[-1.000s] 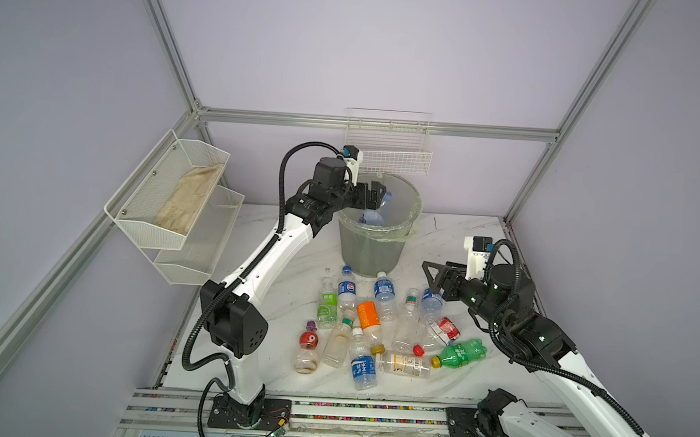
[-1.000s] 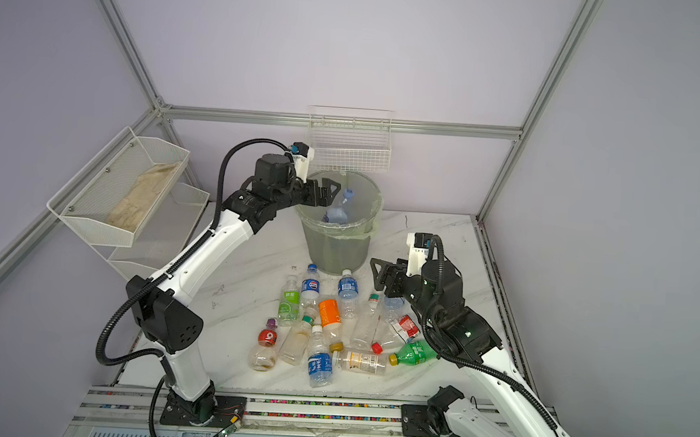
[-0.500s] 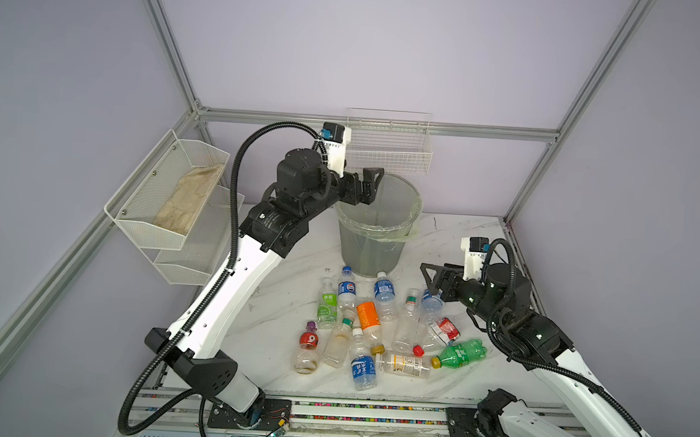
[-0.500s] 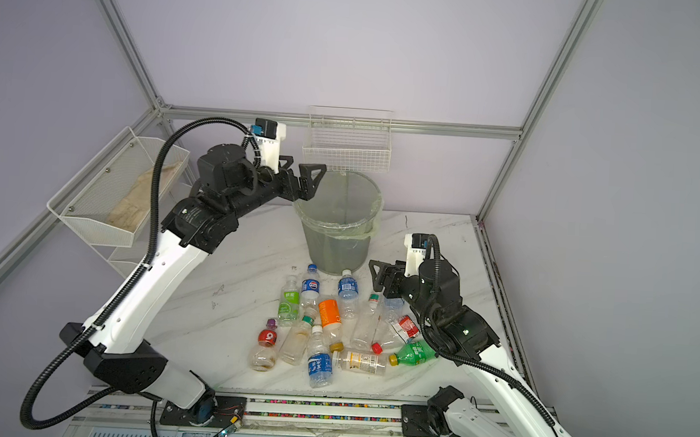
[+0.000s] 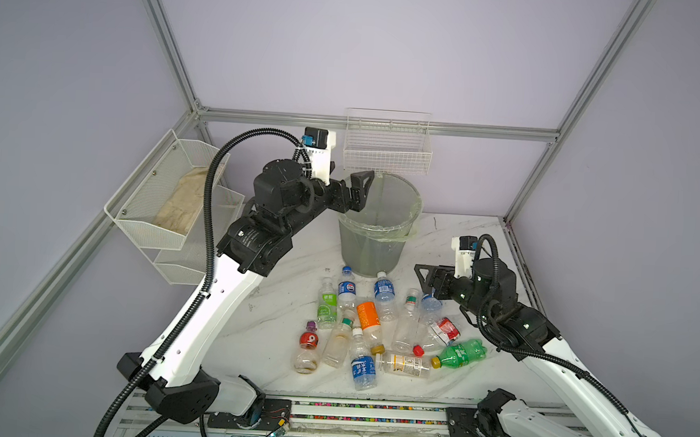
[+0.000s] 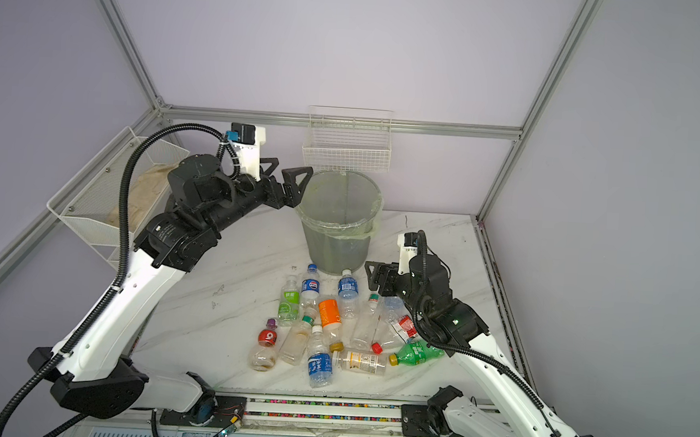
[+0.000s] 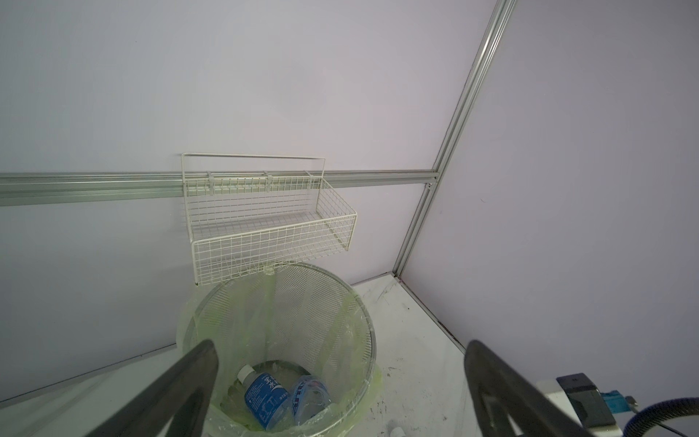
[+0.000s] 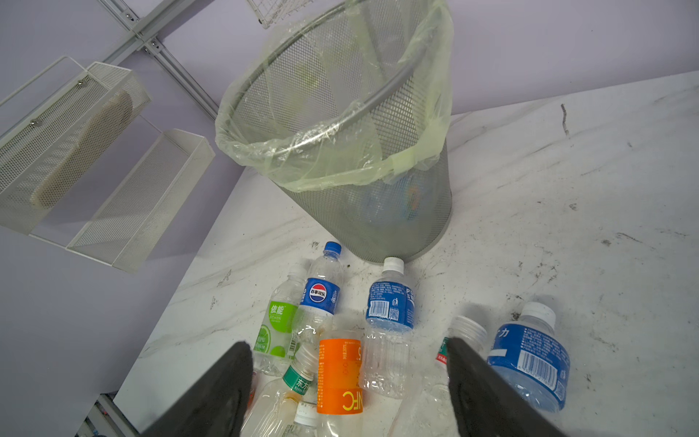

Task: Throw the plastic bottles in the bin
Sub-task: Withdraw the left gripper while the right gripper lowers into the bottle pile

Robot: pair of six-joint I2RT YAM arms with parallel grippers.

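Several plastic bottles lie in a loose heap on the marble table in front of the bin (image 5: pixel 374 229) (image 6: pixel 337 231), among them an orange-labelled one (image 5: pixel 368 314) (image 8: pixel 338 374) and an all-green one (image 5: pixel 461 353). Two blue-labelled bottles (image 7: pixel 263 395) lie at the bottom of the bin (image 7: pixel 287 302). My left gripper (image 5: pixel 348 182) (image 7: pixel 340 346) hangs open and empty, high by the bin's left rim. My right gripper (image 5: pixel 424 276) (image 8: pixel 348 346) is open and empty, low over the right side of the heap, with the orange-labelled bottle further left, in the middle of the heap.
A white wire basket (image 5: pixel 387 147) (image 7: pixel 264 223) hangs on the back wall just above the bin. Two white mesh shelf trays (image 5: pixel 166 200) (image 8: pixel 75 151) are fixed to the left wall, the upper one holding a cloth. The base rail (image 5: pixel 369 412) runs along the table's front edge.
A second ago a blue-labelled bottle was at the left jaws, over the bin; it now lies inside. The left arm has pulled back to the left and risen. The right gripper has barely moved.
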